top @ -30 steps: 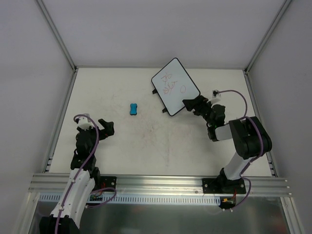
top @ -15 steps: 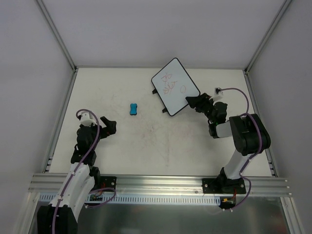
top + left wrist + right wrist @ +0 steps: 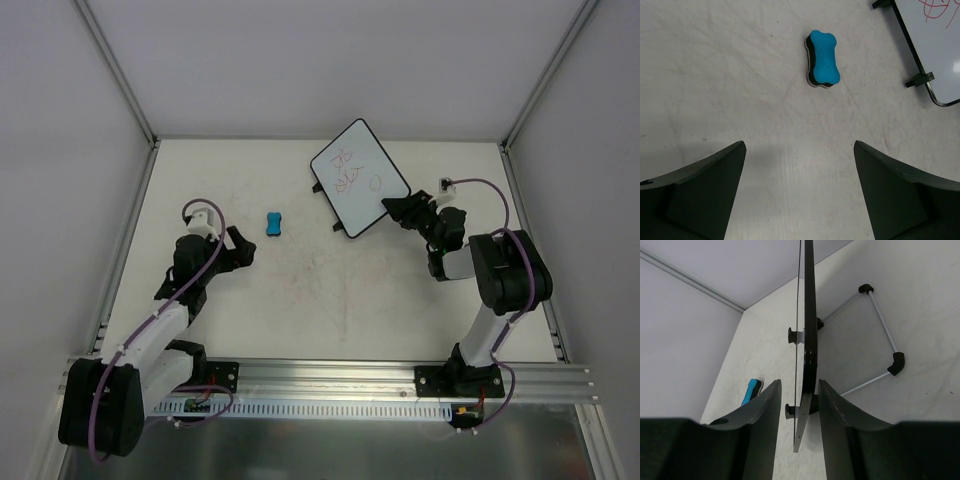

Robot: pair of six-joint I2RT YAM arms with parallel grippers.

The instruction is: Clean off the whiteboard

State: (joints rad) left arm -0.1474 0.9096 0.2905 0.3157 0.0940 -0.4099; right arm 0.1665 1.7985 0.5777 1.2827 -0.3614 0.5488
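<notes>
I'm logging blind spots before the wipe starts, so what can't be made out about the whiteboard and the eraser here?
The red scribbles on the whiteboard: too small to read in the top view, cut off by the image edge in the left wrist view, and unseen in the right wrist view, where the board is edge-on.
The blue eraser: only a sliver shows in the right wrist view, the rest behind a finger of the right gripper.

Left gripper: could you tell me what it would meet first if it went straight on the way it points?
Probably the blue eraser, centred ahead of the left gripper and its open jaws, though depth is unclear; the whiteboard lies aside.
</notes>
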